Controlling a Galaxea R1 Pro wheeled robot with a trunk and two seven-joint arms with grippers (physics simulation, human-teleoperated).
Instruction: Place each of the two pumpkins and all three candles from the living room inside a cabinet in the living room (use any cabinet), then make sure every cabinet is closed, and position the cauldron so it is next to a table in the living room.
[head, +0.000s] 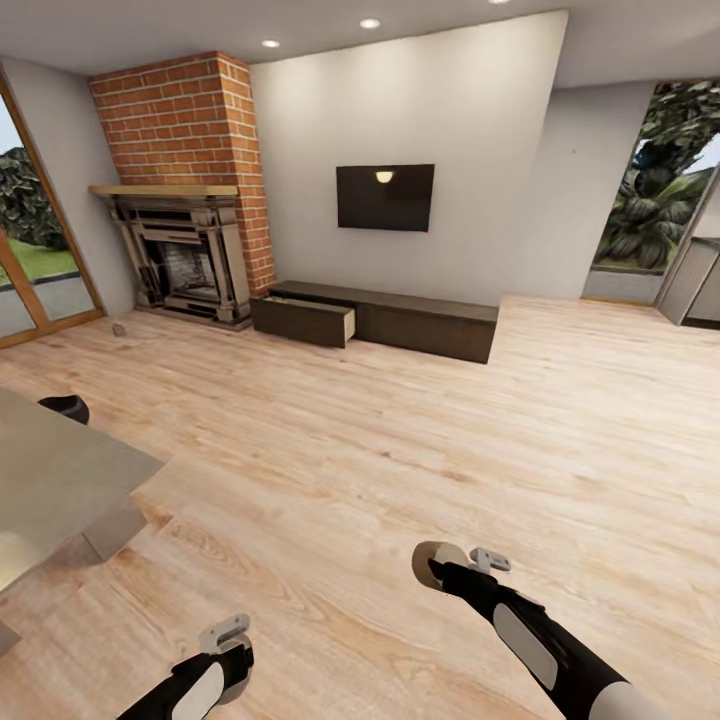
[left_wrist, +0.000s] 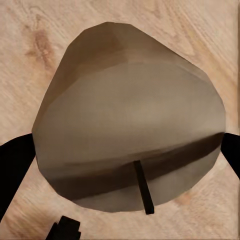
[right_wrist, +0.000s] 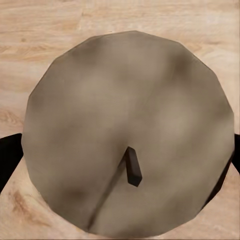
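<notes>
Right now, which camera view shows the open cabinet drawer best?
The head view: the cabinet sits below the TV, its left drawer pulled out. Each wrist view looks past a held candle at floor.

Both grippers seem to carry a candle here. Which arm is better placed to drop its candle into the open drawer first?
Probably the left. The open drawer of the cabinet lies ahead and toward the left, on the left gripper side. The right gripper, with its candle, would reach across. The robot stands far off.
</notes>
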